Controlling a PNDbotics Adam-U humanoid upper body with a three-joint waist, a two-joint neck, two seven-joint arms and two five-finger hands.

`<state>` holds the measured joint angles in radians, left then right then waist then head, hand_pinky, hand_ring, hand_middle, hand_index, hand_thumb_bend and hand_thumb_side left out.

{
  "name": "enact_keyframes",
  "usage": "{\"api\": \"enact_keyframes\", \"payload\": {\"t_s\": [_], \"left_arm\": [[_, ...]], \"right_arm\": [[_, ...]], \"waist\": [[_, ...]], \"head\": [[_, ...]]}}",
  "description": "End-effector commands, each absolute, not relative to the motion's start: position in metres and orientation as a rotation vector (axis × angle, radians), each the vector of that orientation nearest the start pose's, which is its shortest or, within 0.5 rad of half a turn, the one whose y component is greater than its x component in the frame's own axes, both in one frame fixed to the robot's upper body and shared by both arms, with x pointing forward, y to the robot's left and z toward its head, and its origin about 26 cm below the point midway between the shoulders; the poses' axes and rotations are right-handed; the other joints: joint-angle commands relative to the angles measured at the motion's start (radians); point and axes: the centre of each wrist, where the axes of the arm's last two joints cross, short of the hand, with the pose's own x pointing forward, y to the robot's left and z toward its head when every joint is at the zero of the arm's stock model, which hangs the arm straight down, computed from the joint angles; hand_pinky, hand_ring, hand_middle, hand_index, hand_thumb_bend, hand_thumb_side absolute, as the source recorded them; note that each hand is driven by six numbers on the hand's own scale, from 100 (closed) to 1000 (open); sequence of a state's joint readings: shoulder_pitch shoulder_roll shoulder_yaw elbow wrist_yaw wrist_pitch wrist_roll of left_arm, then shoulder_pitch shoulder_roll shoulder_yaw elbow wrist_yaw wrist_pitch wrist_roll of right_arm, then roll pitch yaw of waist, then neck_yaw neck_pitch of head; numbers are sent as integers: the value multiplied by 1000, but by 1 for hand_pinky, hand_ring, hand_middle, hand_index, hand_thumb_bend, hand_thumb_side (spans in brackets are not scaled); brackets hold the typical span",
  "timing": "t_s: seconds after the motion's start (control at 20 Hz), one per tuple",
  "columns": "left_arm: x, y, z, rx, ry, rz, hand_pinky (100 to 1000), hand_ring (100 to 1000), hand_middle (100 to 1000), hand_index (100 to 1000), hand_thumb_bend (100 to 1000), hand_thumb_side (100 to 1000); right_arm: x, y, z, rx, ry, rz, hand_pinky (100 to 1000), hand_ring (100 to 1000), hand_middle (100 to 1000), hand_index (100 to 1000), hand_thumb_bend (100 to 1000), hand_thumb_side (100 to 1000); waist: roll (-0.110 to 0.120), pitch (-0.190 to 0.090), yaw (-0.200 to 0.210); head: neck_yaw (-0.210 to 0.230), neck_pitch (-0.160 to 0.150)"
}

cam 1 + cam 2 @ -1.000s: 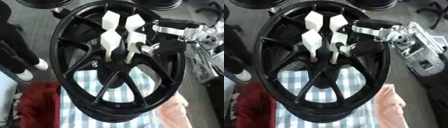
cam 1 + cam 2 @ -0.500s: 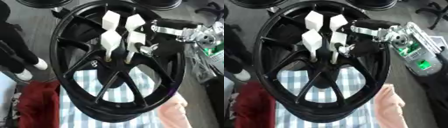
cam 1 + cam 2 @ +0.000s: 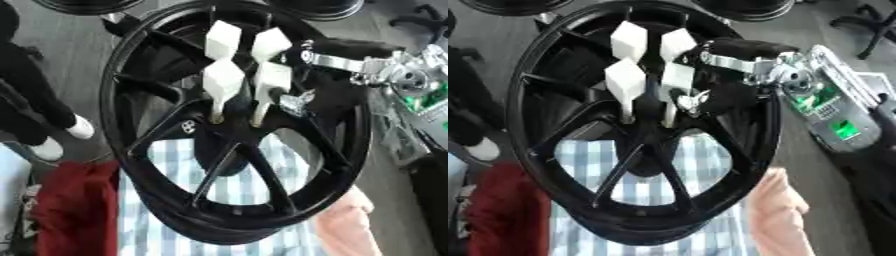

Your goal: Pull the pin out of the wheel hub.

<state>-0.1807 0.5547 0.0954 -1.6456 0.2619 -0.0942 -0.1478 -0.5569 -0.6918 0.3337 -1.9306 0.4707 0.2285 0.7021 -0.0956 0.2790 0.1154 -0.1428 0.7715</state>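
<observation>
A: Starting nearest us, what lies under the wheel?

B: A blue-and-white checked cloth (image 3: 227, 190), a red cloth (image 3: 70, 210) at its left and a pink one (image 3: 346, 225) at its right. The black wheel (image 3: 350, 150) rests over them, tilted, its spokes meeting at the hub (image 3: 232, 127).

A: And the pins?

B: Four white pins stand up out of the hub. The nearer pair (image 3: 223, 82) and (image 3: 271, 80) show their stems running down into it; the farther pair (image 3: 221, 37) and (image 3: 269, 44) rise behind. All look seated.

A: Where's the hand?

B: The right hand (image 3: 710, 100) comes in over the rim from the right, dark against the wheel, just beside the near right pin. Something small and silvery shows at that pin's stem. I cannot tell whether the fingers are curled round the pin or only beside it. No left hand shows.

A: So which step?

B: Probably taking hold of that pin, with nothing pulled out yet. Next would be a sure hold on it, then a pull along its own axis, away from the hub, without knocking its neighbours.
</observation>
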Motion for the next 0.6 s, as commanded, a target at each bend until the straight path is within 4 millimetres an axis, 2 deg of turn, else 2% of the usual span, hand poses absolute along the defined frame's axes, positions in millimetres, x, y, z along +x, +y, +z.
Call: {"api": "enact_keyframes", "payload": {"t_s": [0.05, 0.2, 0.6], "left_arm": [[315, 379, 140, 174, -1928, -400, 816, 910, 729, 766, 100, 795], [315, 379, 140, 175, -1926, -400, 816, 910, 729, 766, 100, 798], [314, 379, 139, 179, -1924, -402, 817, 911, 728, 766, 100, 800]], "right_arm": [[318, -229, 248, -537, -1475, 1655, 694, 744, 712, 860, 100, 721], [319, -229, 246, -533, -1476, 1649, 688, 735, 698, 851, 100, 719], [318, -229, 247, -522, -1505, 1609, 660, 689, 629, 803, 100, 620]], "waist": [[4, -11, 2], [4, -7, 3], [4, -2, 2]], "head": [[-3, -2], [-5, -2], [-4, -2]]}}
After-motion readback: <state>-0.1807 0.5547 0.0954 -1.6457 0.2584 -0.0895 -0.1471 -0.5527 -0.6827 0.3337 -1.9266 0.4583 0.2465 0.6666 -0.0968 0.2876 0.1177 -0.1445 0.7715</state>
